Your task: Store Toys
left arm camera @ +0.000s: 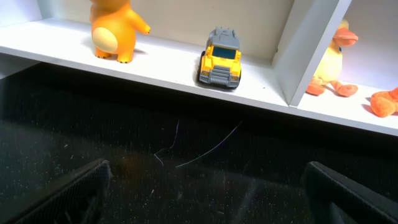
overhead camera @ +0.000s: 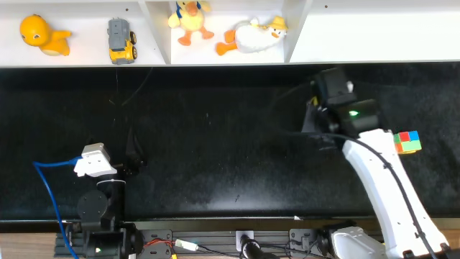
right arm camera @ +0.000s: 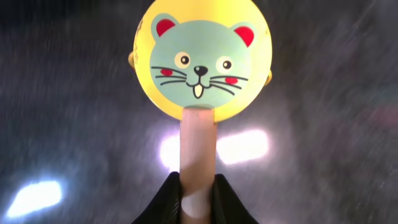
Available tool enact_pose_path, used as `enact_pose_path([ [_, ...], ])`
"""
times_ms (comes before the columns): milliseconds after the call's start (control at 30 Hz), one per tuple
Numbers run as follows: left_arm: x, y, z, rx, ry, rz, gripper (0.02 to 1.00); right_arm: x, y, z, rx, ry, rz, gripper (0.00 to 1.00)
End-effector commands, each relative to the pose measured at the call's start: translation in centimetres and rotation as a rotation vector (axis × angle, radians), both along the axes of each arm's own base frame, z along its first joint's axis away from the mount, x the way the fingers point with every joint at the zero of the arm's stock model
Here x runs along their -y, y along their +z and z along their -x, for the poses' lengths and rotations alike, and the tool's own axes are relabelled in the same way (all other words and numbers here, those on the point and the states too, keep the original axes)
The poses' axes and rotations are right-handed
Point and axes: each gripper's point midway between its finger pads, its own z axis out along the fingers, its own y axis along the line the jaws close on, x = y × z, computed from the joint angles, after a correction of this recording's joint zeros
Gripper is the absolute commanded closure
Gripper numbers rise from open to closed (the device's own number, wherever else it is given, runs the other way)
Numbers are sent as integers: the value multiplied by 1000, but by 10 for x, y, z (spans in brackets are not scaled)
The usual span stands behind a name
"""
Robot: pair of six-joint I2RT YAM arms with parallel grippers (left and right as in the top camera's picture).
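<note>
Yellow cat-face rattle (right arm camera: pixel 199 62) clamped in R jaws, over blk mat (right arm camera: pixel 62 93).

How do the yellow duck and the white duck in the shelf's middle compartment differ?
Colour: the yellow duck has a yellow body, the white duck a white one. Pose: the yellow duck sits upright, while the white duck lies tipped over, its feet pointing toward the yellow duck. Shared: both have orange feet and rest side by side in the same compartment of the shelf.
</note>
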Motion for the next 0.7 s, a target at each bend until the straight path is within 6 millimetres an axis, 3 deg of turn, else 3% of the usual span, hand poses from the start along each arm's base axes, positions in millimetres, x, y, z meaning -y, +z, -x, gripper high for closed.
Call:
enact_pose_path([
  [33, 0, 1, 0, 10, 2, -12, 20, 21, 4, -18, 74, 60, 36, 954],
  [267, 0, 1, 0, 10, 2, -12, 23, 33, 4, -68, 209, 148, 60, 956],
  [500, 0, 1, 0, 10, 2, -12, 20, 30, -15, -113, 281, 206, 76, 954],
  [700, 0, 1, 0, 10, 2, -13, 20, 23, -17, -143, 375, 221, 53, 956],
])
